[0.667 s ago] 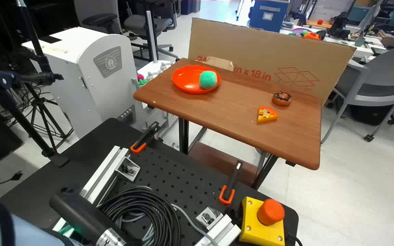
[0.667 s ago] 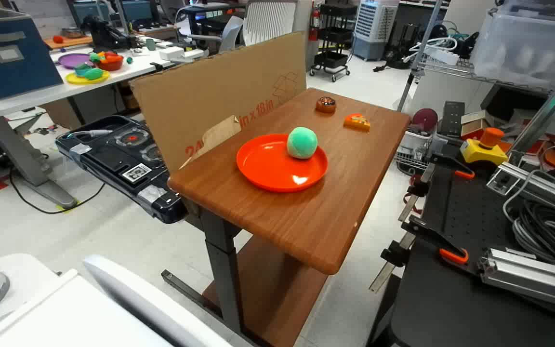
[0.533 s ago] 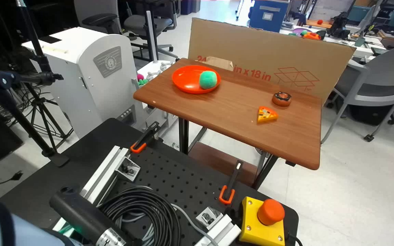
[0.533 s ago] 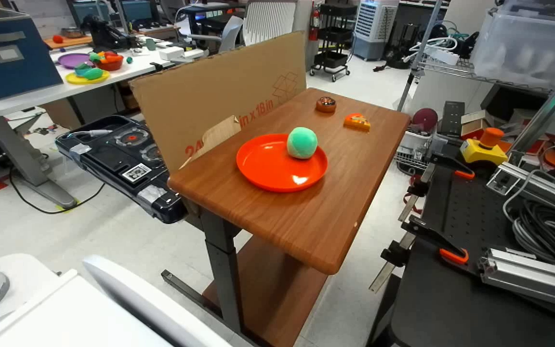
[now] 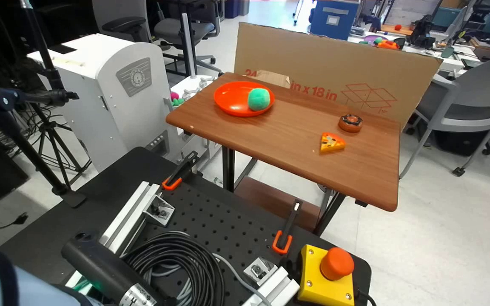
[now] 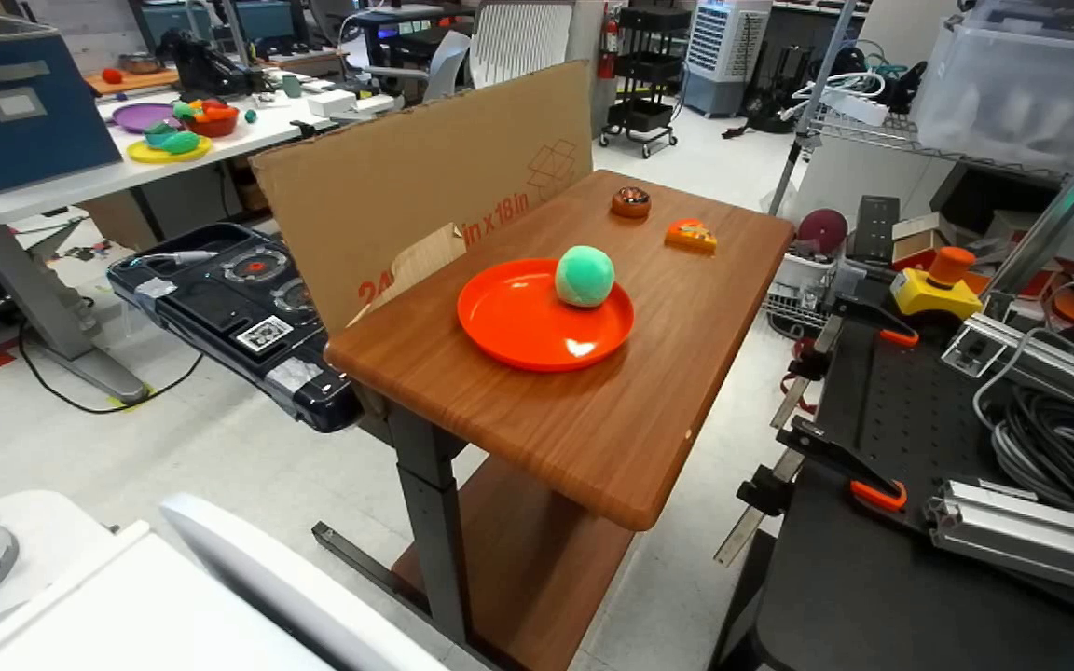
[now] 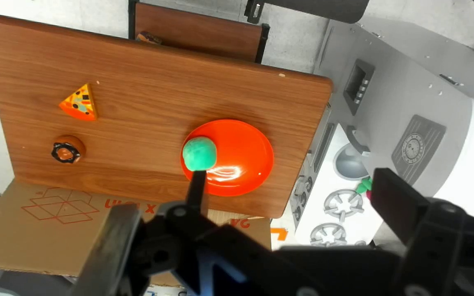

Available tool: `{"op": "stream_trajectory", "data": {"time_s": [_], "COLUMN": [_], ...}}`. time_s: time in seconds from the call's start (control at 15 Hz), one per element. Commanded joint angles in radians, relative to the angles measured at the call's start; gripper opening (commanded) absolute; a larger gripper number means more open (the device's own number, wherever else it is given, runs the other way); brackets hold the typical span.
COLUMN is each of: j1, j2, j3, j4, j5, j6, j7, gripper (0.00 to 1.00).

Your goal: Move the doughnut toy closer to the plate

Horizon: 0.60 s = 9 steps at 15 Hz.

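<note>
I record the gripper [image 7: 291, 181] as spread: in the wrist view its fingers [image 7: 197, 192] stand well apart, one near the middle of the frame, the other toward the right. The doughnut [image 7: 72, 149] rests on the table [image 7: 146, 98] at the left of that frame, well apart from the plate [image 7: 245, 152], which lies in the middle. I find the ball [image 7: 199, 153] in the plate, at the rim on the doughnut's side. The slice [image 7: 80, 102] lies near the doughnut, above it in the frame, the two apart. One finger hides a little of the plate's lower left edge; I cannot tell its height over it. In an exterior view, I note the doughnut [image 5: 350, 123] right of the middle, near the cardboard [image 5: 313, 59] that stands along the table's far edge. In an exterior view, the doughnut [image 6: 630, 202] sits at upper middle, beyond the plate [image 6: 518, 326].
</note>
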Motion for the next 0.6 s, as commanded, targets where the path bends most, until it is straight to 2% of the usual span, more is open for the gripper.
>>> {"op": "stream_trajectory", "data": {"time_s": [0.0, 0.27, 0.53], "j1": [0.004, -0.047, -0.130], "j2": [0.001, 0.090, 0.236], "j3": [-0.003, -0.018, -0.082], "j4": [0.003, 0.062, 0.154], "j5": [-0.003, -0.014, -0.030], "j6": [-0.003, -0.001, 0.038], "j7": [0.003, 0.048, 0.053], "gripper": [1.00, 1.00, 1.00]}}
